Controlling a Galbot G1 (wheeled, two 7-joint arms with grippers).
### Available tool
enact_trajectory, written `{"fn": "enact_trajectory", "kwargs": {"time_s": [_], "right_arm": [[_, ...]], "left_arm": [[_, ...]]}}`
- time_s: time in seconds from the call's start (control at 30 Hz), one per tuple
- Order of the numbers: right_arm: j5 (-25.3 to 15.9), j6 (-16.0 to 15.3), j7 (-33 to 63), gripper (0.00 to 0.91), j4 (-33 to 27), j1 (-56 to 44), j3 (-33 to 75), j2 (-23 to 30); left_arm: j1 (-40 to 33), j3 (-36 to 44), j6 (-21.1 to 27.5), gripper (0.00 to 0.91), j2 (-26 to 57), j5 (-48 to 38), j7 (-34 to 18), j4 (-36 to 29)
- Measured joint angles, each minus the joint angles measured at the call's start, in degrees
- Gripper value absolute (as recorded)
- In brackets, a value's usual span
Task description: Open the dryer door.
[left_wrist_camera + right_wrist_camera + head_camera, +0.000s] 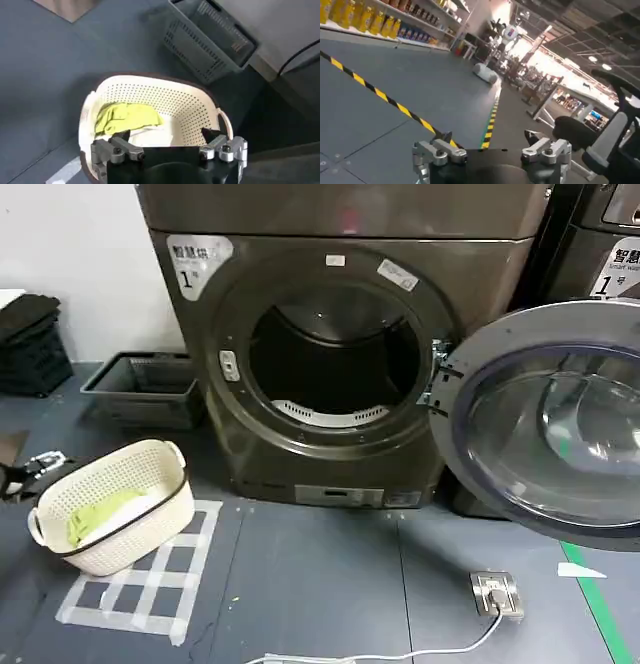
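Note:
The dryer door [545,419] stands swung wide open to the right of the bronze-grey dryer [330,254], its grey inner face and bowl glass turned toward me. The dark drum opening [335,354] is exposed. My left gripper [165,134] hangs open and empty above a cream laundry basket [165,100] holding yellow-green cloth; in the head view it shows at the far left edge [40,464], beside the basket [110,504]. My right gripper [489,135] is open with nothing between its fingers and faces away into the room, over bare floor with striped tape.
A grey crate [145,389] sits on the floor left of the dryer. A second, darker machine [600,244] stands behind the open door. A taped grid [150,584] lies under the basket. A floor socket [497,592] with a white cable lies in front.

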Motion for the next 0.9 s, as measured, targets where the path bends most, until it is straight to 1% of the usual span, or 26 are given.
{"fn": "enact_trajectory", "kwargs": {"time_s": [0.43, 0.77, 0.9], "right_arm": [[0.03, 1.09, -0.66, 0.907, -0.68, 0.42, -0.53, 0.15], [0.08, 2.7, -1.15, 0.907, -0.66, 0.48, -0.56, 0.41], [0.41, 2.76, -1.15, 0.907, -0.95, 0.48, -0.61, 0.42]], "left_arm": [[0.59, 0.19, 0.0, 0.907, 0.58, -4.14, -2.27, 0.06], [0.92, 0.41, 0.0, 0.907, 0.31, -4.21, -3.26, 0.24], [0.86, 0.51, -0.01, 0.907, 0.24, -4.38, -3.6, 0.48]]}}
